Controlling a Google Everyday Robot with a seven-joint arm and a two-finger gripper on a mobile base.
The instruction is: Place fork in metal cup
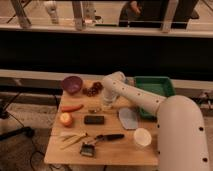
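Reaching down near the middle of the table (pixel 55 150), the gripper (pixel 106 103) hangs low over the surface; it is shut, but whether it is holding anything cannot be told. The fork and the metal cup cannot be made out. Just toward the front edge lies a black block (pixel 94 119); toward the back-left corner sits a purple bowl (pixel 72 84).

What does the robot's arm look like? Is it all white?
Mostly, yes. The arm is smooth, fat and white, made of rounded tube shapes, with a big bulgy part near the camera and a round elbow at the far end. From there it narrows down to the gripper, over the table's middle. No cables show, but there are small black dots along the arm.
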